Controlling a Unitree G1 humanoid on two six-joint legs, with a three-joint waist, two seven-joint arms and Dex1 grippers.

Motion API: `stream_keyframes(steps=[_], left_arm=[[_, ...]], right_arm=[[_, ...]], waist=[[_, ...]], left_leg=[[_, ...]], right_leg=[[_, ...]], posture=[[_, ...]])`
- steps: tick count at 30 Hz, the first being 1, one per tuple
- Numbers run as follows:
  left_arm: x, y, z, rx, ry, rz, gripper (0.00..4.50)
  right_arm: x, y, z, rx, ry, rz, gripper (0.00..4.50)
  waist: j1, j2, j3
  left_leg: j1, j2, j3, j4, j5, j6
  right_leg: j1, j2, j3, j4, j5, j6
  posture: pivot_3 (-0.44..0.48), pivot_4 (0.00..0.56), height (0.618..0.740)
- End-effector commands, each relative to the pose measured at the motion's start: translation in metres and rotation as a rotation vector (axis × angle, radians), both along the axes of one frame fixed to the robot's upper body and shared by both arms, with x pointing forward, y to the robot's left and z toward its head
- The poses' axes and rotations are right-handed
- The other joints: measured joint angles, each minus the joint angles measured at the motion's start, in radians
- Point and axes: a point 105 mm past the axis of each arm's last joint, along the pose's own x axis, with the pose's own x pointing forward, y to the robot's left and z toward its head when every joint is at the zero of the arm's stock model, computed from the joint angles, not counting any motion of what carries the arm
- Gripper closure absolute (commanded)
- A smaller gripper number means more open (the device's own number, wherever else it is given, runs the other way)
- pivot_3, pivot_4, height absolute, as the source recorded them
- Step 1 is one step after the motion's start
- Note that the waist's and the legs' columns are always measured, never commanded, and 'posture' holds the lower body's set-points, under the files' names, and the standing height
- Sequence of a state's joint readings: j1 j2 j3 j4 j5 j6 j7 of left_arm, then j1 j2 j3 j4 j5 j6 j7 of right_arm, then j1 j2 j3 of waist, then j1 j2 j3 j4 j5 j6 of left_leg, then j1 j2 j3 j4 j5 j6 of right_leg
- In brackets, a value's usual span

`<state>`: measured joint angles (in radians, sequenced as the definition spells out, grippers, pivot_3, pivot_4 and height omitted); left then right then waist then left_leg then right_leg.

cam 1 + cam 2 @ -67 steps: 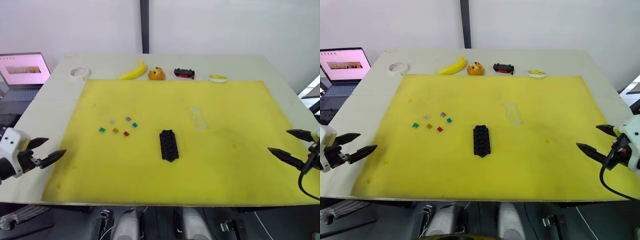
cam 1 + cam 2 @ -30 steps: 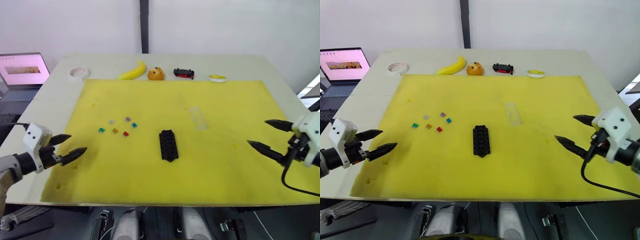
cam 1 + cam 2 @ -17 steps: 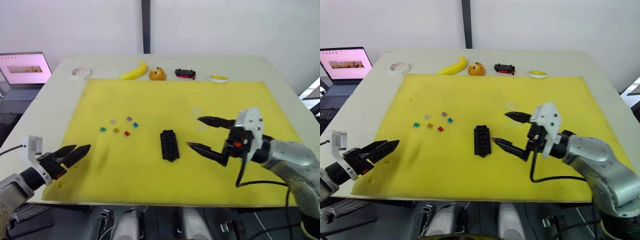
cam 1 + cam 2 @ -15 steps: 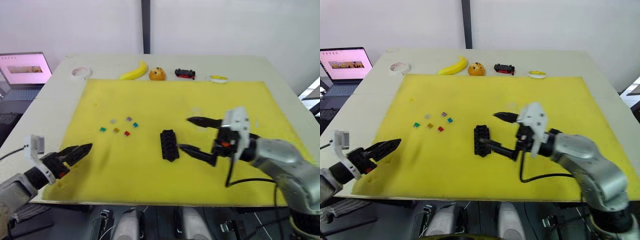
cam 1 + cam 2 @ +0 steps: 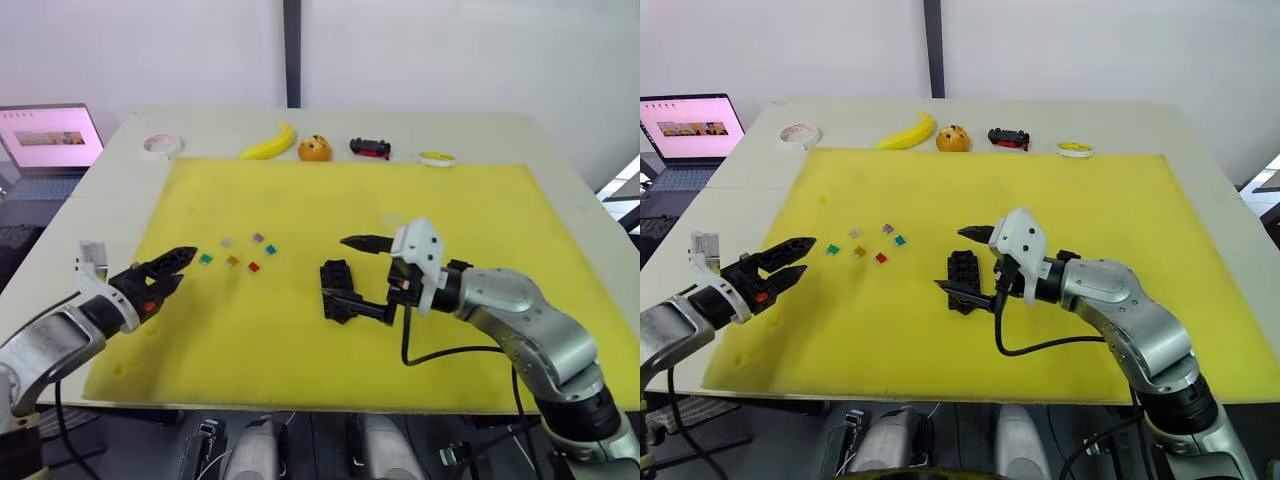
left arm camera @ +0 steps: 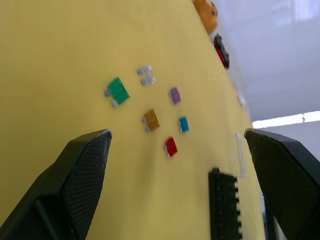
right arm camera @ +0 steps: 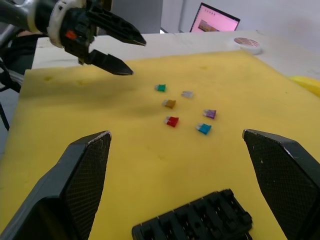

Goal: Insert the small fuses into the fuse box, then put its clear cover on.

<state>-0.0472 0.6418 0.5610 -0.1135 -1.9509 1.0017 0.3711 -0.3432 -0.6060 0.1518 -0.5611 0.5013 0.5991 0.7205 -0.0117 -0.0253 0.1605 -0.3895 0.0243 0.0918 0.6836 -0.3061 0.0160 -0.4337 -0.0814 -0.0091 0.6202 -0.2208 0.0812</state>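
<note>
Several small fuses (image 5: 237, 255) in mixed colours lie loose on the yellow mat, left of centre. The black fuse box (image 5: 338, 290) lies at the mat's middle, slots up. My left gripper (image 5: 189, 265) is open just left of the green fuse (image 5: 204, 259), its tips pointing at the cluster. My right gripper (image 5: 335, 267) is open around the fuse box from the right, one finger across the box's near end and one past its far end. The clear cover (image 6: 239, 150) is a faint strip beyond the box, mostly behind my right gripper in the eye views.
Along the table's far edge stand a white tape roll (image 5: 157, 146), a banana (image 5: 267, 143), a round orange-brown toy, a black-and-red toy car (image 5: 370, 148) and a yellow tape roll (image 5: 436, 157). A laptop (image 5: 50, 140) sits off the table's left.
My right gripper swept in from the mat's right edge to the fuse box. My left gripper moved from the left edge in towards the fuses. Both stayed open.
</note>
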Motion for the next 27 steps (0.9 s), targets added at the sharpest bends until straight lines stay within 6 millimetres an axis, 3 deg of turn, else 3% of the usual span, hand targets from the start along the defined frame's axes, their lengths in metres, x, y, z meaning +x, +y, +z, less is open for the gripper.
stream_keyframes(steps=[1,7,19,27], left_arm=[[0.007,0.005,0.001,-0.041,0.017,0.040,0.01],[0.016,-0.006,0.000,-0.095,0.018,-0.050,0.01],[0.031,-0.007,-0.011,-0.170,0.092,-0.094,0.01],[0.045,-0.020,-0.004,-0.201,0.081,-0.107,0.01]], right_arm=[[0.002,0.004,0.010,0.000,-0.071,0.006,0.00],[0.002,0.008,0.007,-0.004,-0.080,0.008,0.00],[-0.003,0.016,0.000,-0.041,-0.114,0.006,0.00],[-0.001,0.015,-0.004,-0.034,-0.112,-0.021,0.00]], waist=[[0.002,0.000,0.000],[0.002,0.000,0.000],[0.003,0.000,0.000],[0.009,0.000,0.000]], left_leg=[[0.000,0.000,0.000,0.000,0.000,0.000],[0.000,-0.002,-0.002,0.000,0.001,-0.001],[0.000,-0.002,-0.004,0.000,0.003,-0.004],[0.000,-0.004,-0.007,0.000,0.002,-0.004]], right_leg=[[0.000,0.001,0.000,0.000,0.000,0.000],[0.002,0.002,-0.003,-0.001,0.000,0.000],[0.003,0.002,-0.003,-0.001,0.000,0.000],[0.004,0.000,-0.005,-0.002,0.000,0.000]], posture=[[0.000,0.150,0.740],[0.000,0.150,0.740],[0.000,0.150,0.740],[0.000,0.150,0.740]])
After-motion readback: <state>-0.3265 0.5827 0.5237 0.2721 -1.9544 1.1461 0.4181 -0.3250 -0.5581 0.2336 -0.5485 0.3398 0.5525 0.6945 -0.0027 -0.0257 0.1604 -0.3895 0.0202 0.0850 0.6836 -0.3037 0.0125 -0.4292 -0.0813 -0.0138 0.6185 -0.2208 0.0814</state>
